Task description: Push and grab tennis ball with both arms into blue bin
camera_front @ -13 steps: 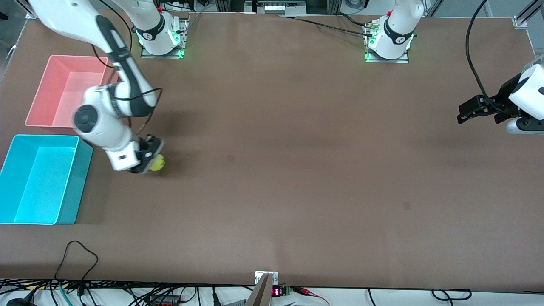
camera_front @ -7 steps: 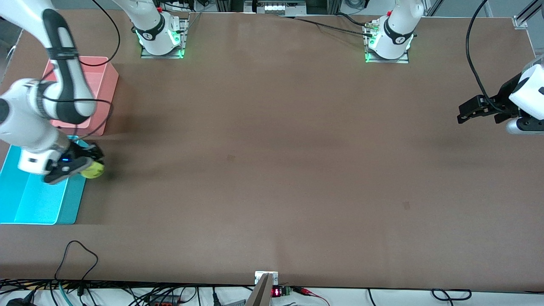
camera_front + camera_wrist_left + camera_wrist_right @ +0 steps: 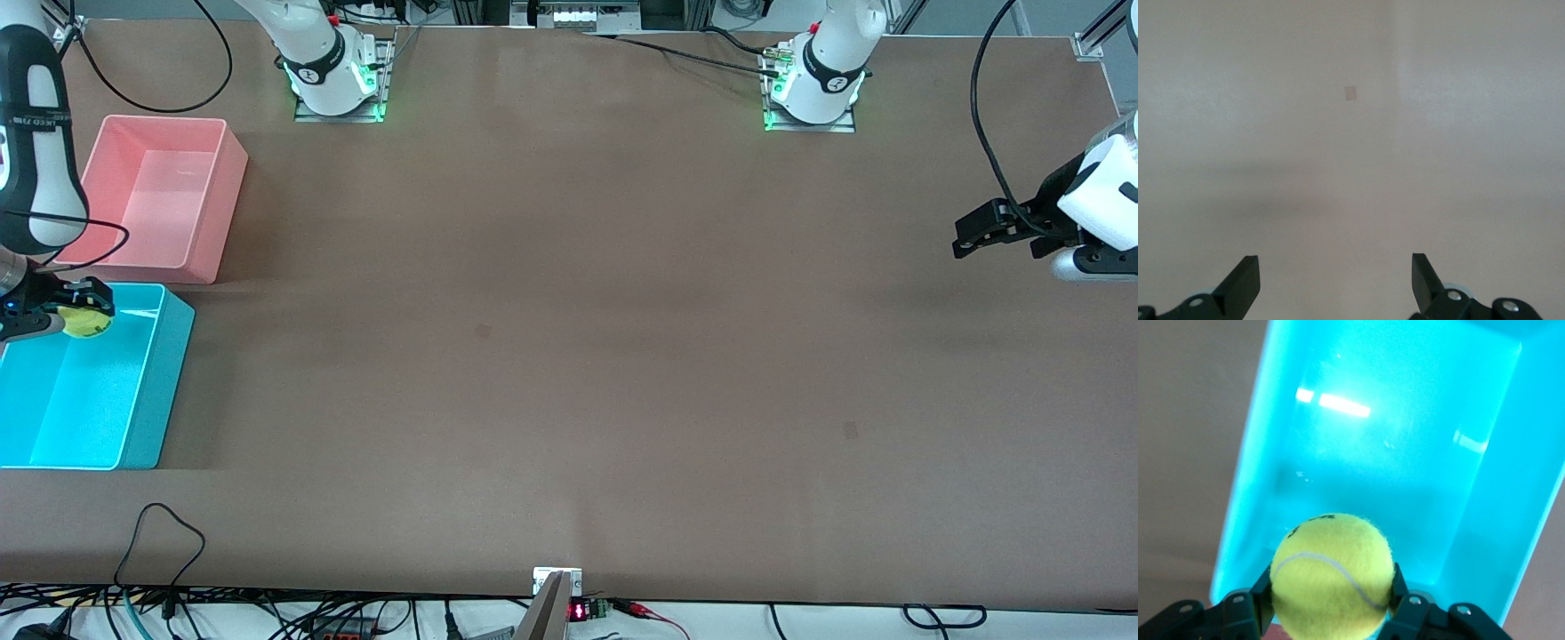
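Observation:
My right gripper (image 3: 78, 313) is shut on the yellow-green tennis ball (image 3: 86, 324) and holds it in the air over the blue bin (image 3: 147, 391), above the bin's end nearest the pink tub. In the right wrist view the ball (image 3: 1332, 575) sits between the black fingers (image 3: 1262, 595) with the bin's bright cyan inside (image 3: 1391, 447) below it. My left gripper (image 3: 969, 233) is open and empty, held over bare table at the left arm's end, where that arm waits. In the left wrist view the left gripper (image 3: 1335, 275) shows only brown table between its fingertips.
A pink tub (image 3: 213, 160) stands beside the blue bin, farther from the front camera. Both arm bases (image 3: 333, 76) (image 3: 813, 84) are bolted along the table's edge farthest from the camera. Loose cables (image 3: 160, 533) lie at the table's near edge.
My right arm lifted the ball off the table and swung it toward the right arm's end, from beside the bin to over the bin. The left arm barely moved.

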Robot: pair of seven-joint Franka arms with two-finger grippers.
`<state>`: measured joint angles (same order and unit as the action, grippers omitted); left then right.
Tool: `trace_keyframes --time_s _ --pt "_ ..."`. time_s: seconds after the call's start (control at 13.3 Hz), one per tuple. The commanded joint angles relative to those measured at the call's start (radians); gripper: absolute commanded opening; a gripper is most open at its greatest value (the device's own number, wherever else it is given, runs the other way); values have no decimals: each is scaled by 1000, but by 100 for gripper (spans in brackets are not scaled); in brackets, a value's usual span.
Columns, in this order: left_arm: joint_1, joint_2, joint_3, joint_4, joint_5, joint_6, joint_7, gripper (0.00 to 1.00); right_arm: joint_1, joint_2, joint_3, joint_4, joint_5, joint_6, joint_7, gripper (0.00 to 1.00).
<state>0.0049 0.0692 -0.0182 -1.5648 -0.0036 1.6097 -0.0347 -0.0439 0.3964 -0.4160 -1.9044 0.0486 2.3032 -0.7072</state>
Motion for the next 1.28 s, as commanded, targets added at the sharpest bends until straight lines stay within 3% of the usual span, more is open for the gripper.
trace_keyframes --time_s 0.0,0.38,0.53,0.68,0.83,1.21 --pt "-22 -12 30 -5 -9 -4 13 100 -19 71 -6 16 11 10 15 1" --pt "-20 -9 26 -6 -9 -4 13 100 -39 168 -4 13 23 68 17 5" --pt "-22 -11 23 -5 -9 -4 13 100 -40 193 -4 13 22 106 3 29" --pt "-20 -9 23 -6 -9 -4 13 100 -43 206 -1 13 22 124 3 72" --pt "-20 -9 23 -6 -7 -4 13 100 -44 203 3 13 23 121 12 100" --pt "-19 -8 23 -6 -7 -4 12 100 -21 132 17 38 24 107 12 100"
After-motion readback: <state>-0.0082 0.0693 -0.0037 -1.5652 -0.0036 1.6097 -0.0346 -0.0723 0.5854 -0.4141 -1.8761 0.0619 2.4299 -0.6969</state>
